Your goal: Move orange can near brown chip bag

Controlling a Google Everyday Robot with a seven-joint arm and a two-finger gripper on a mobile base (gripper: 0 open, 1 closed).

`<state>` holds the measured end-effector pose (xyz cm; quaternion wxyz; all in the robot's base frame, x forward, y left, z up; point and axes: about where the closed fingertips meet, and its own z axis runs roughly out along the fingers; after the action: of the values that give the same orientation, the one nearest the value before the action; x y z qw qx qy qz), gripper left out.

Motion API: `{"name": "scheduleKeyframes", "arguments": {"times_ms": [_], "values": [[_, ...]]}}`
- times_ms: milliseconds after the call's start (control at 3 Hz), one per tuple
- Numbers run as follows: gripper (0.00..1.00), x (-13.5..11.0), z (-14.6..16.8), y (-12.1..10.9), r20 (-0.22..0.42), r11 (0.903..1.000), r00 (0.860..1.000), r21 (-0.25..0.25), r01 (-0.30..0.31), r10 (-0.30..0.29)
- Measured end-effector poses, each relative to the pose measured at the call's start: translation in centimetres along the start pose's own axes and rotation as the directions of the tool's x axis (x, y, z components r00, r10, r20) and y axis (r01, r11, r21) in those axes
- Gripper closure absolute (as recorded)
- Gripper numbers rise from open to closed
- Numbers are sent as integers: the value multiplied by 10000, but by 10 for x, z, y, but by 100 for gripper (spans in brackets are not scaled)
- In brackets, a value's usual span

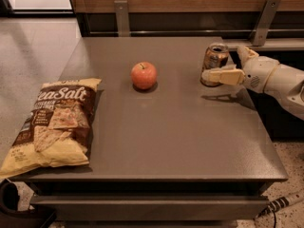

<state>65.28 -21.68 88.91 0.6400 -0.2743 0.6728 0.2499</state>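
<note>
The orange can [215, 57] stands upright at the table's right side near the back. My gripper [223, 63] reaches in from the right at can height, open. One pale finger [221, 76] lies across the front of the can's base and the other finger [246, 54] sits just behind and right of the can. The can stands on the table, not lifted. The brown chip bag [53, 122] with "Sea Salt" lettering lies flat at the table's left front, far from the can.
A red-orange apple [143, 75] sits on the grey table [166, 137] between the can and the bag. Metal brackets and a wood panel back the table. A dark object [14, 203] sits on the floor at front left and a cable [280, 204] at front right.
</note>
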Motion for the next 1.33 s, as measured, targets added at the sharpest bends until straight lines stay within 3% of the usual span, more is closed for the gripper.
{"name": "scheduleKeyframes", "arguments": {"times_ms": [1000,1333], "values": [[63,-7,15,1,8,9997,10000,-224,56,-56],[96,-7,18,4,16,9996,10000,-289,59,-59]]}}
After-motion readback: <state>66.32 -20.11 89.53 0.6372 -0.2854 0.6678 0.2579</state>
